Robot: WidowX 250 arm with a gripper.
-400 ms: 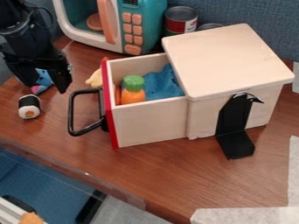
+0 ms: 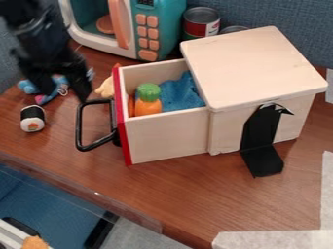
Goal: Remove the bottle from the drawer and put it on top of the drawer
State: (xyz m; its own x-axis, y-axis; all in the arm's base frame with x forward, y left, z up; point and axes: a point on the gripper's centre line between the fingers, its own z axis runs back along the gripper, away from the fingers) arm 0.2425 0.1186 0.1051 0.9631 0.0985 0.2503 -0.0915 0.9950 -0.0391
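Evidently, the fingers of the black two-finger gripper (image 2: 64, 94) are spread wide apart, with nothing seen held between them. They are pointed down at the left of the view, and a blue plush toy (image 2: 28, 87) with a pink part is partly covered by them; whether it is touched cannot be told. One fingertip is placed close to the top of the black metal loop handle (image 2: 79, 124), though contact cannot be made out.

Nearest, the corner of the brown wood-grain table (image 2: 189, 194) is covered by pale tape (image 2: 273, 239). Beyond it, a bent black plate (image 2: 263, 163) is set against a pale wooden box (image 2: 253, 63) with a flat top. From the box, a drawer (image 2: 169, 136) with a red-edged front is pulled out. Inside it, an orange object with a green knobbly top (image 2: 148, 99) is seen beside a crumpled blue cloth (image 2: 181, 93); whether this is the bottle cannot be told. A black-and-white sushi-roll toy (image 2: 32, 118) is left near the handle, and a yellow toy (image 2: 105, 88) is partly hidden behind the drawer front.

Farther back are placed a teal-and-white toy microwave (image 2: 159, 29) and a red-and-white can (image 2: 201, 23), backed by a blue-grey fabric partition (image 2: 286, 17).
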